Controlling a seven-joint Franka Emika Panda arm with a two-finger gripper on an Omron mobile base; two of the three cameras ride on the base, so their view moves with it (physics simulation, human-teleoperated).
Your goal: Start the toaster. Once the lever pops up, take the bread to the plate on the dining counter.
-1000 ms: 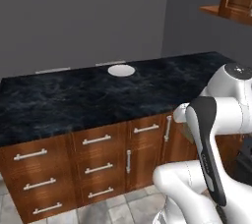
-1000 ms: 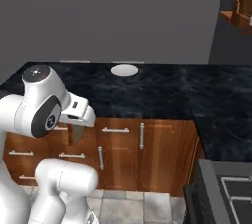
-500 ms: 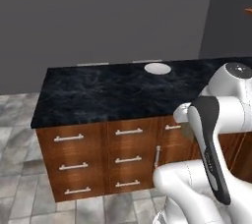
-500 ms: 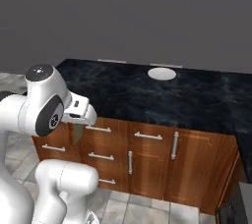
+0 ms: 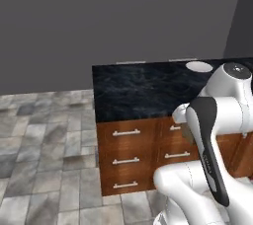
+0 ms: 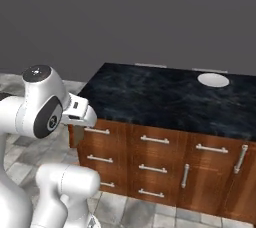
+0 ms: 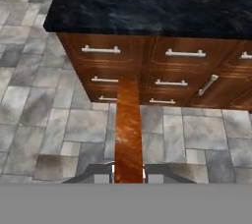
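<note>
Bread (image 7: pixel 128 129) edge-on in pincer (image 7: pixel 128 171)

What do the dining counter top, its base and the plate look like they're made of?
Dining counter top: polished black stone, judging by grey marbled veining. Base: reddish-brown wood, glossy, grain faintly visible, with pale, probably metal, bar handles. Plate: plain flat white, ceramic-looking; too small to tell.
</note>
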